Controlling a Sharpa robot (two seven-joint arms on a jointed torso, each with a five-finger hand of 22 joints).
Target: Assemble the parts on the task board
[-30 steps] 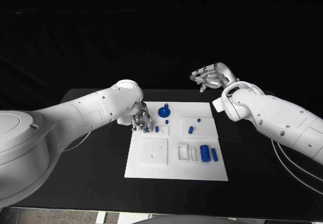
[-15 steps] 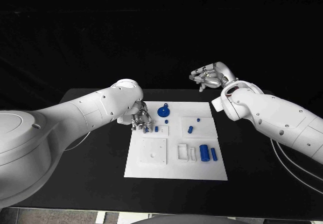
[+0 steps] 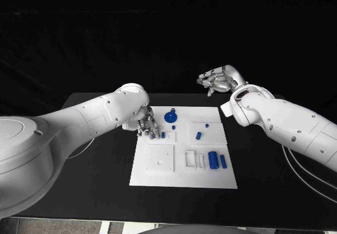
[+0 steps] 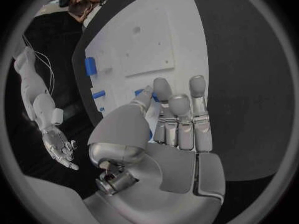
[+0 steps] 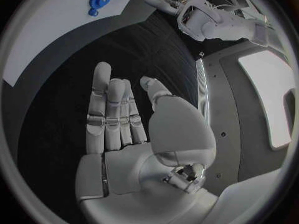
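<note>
The task board (image 3: 184,165) lies mid-table with blue parts (image 3: 213,159) scattered on it. The left hand (image 3: 147,125) hovers over its far left part, fingers straight, empty. Beyond the board, the right hand (image 3: 219,80) hangs raised, open, holding nothing.

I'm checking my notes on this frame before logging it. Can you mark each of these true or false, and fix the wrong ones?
1. The left hand is over the task board's far left part. True.
2. The right hand grips a blue part. False: it holds nothing, raised beyond the table's far edge.
3. The blue gear sits at the board's far end. True.
4. The large blue cylinder lies off the board on the black table. False: it lies on the board, near its right side.
</note>
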